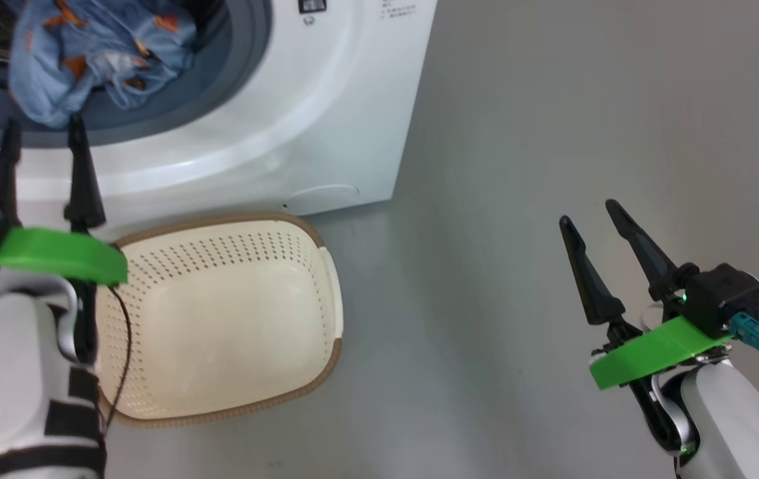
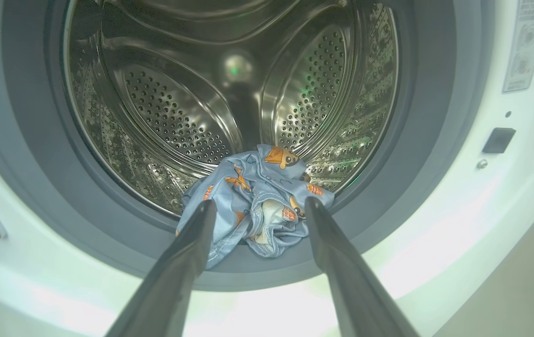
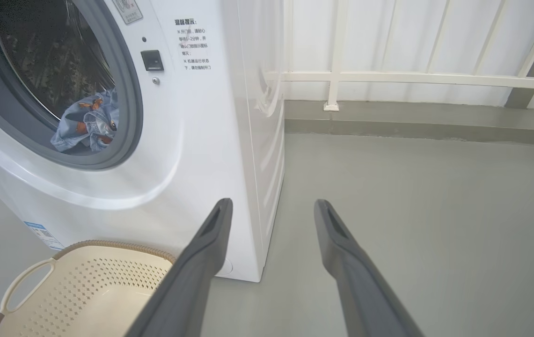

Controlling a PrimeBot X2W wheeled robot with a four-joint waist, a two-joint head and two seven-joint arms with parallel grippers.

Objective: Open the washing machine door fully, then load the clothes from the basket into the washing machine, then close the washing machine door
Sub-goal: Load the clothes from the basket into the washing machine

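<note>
Left gripper [image 2: 261,203]: fingers spread wide, nothing between them; it points into the mouth of the washing machine [image 1: 326,100].
Clothes [image 2: 248,187]: a blue bundle with orange-brown bear print, showing a cream patch. It lies just past the left fingertips on the lower lip of the grey gasket [image 2: 32,140], partly inside the steel drum [image 2: 168,112]. Whether the tips touch it cannot be told.
Basket [image 1: 219,219]: on the floor below and behind the left gripper, against the machine's front. It has a brown rim, and its smooth bottom is bare.
Right gripper [image 1: 588,213]: fingers apart and holding nothing, over grey floor [image 1: 519,199]. It is well apart from the machine, and the basket lies off to its left.
Printed notice [image 3: 194,44]: ahead-left of the right gripper, on the machine's front. The heading reads 温馨提示; the smaller lines under it are too fine to read with certainty.
Black square latch socket [image 3: 152,60]: just left of the notice.
Blue label [image 3: 44,234]: low on the machine's front, above the basket rim; its text is illegible.
White railing [image 3: 416,77]: far ahead of the right fingers.
</note>
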